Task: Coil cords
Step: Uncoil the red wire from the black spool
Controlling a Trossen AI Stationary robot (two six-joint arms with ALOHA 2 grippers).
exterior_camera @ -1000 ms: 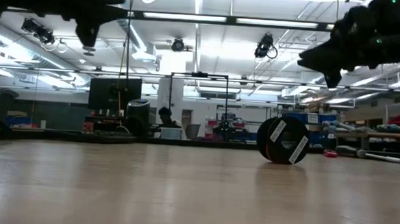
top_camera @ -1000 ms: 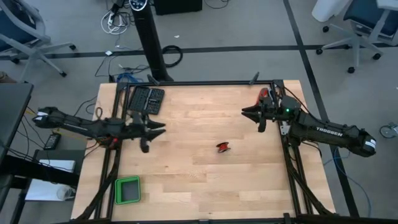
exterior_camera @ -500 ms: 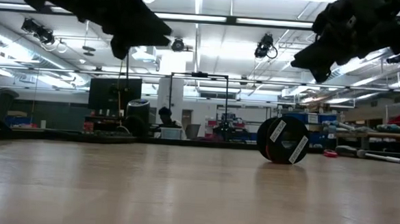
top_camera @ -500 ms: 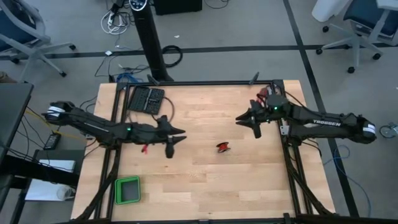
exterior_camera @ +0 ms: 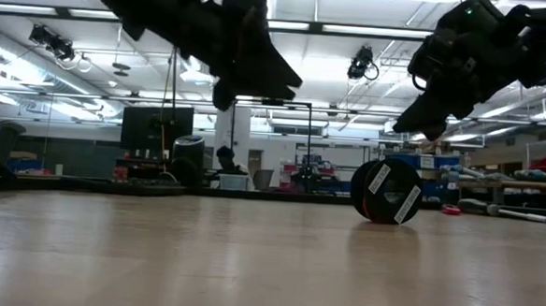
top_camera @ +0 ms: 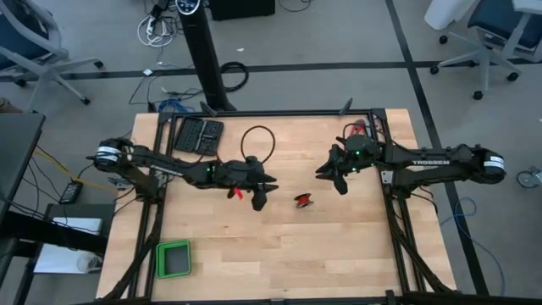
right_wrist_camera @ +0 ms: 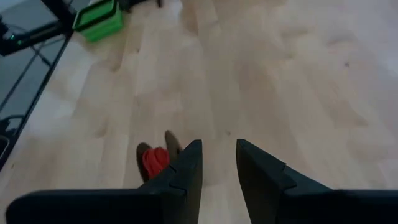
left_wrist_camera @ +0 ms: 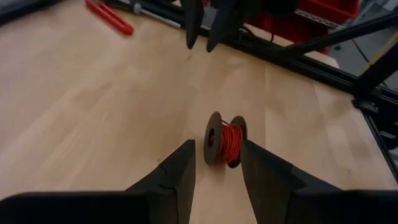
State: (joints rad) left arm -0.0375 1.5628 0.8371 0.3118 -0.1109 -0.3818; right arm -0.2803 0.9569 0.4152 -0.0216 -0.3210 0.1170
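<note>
Mid-table, cord spool (top_camera: 304,201) stands between both open-jawed arms.

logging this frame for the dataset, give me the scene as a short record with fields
task item: spool of red cord standing on its flanges on the table, untouched
left tool: open, above the table just left of the spool
right tool: open, above the table up and to the right of the spool
other items: green bin at the near left corner; black tray at the far left
progress: nothing gripped
</note>
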